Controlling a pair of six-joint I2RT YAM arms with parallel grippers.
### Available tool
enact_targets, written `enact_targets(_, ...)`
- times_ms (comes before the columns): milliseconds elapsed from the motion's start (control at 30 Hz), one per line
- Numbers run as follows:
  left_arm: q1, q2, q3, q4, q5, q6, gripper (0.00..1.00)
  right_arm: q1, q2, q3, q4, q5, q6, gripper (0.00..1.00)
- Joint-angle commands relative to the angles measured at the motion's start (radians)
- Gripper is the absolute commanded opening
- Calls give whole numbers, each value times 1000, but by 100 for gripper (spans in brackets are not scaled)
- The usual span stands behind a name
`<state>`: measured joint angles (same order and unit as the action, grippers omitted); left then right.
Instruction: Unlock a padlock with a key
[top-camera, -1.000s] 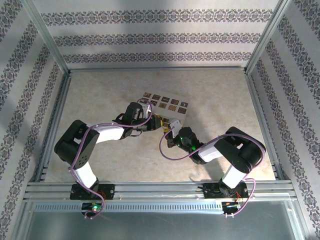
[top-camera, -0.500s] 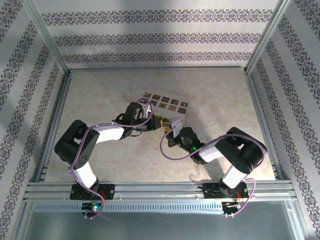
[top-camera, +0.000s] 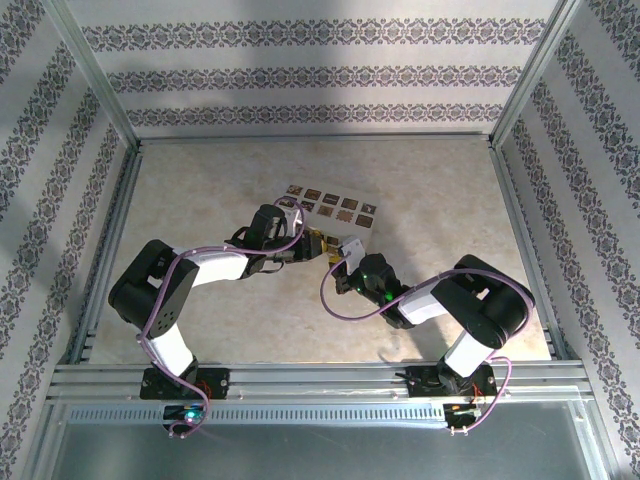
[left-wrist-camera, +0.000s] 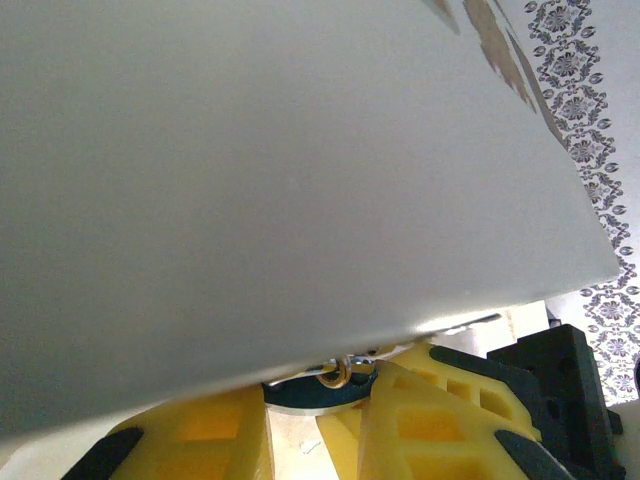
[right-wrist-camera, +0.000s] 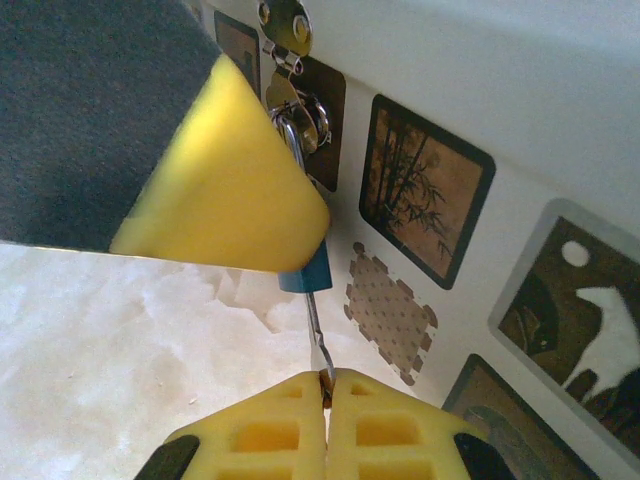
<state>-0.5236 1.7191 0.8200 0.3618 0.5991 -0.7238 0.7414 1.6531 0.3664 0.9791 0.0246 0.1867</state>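
On beige table (top-camera: 200, 180), cream box (top-camera: 330, 208)

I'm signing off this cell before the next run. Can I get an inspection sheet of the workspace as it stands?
Surface: pale marbled table, carrying the box, cream with dark patterned squares.
Job's things: blue padlock hangs from the metal clasp on the box; the key points up, its tip at the padlock's underside.
Clutter: nothing seen.
Grippers: left gripper shut on the padlock; right gripper shut on the key's lower end.
Cables: purple cables loop along both arms, away from the padlock.
Surroundings: patterned walls on three sides; metal frame along the near edge.
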Motion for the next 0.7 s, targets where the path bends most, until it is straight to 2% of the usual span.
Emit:
enact_targets(0,-14,-24,17,31,50,-29,21,-5,22,39,77,-14,13,0)
enact_targets(367,-18,-27,11,29,57,-34,21,-10,53,76,197,-52,22,0)
enact_targets(667,-24,-19,1,29,62,-40,21,-45,18,116,210,-127,7,0)
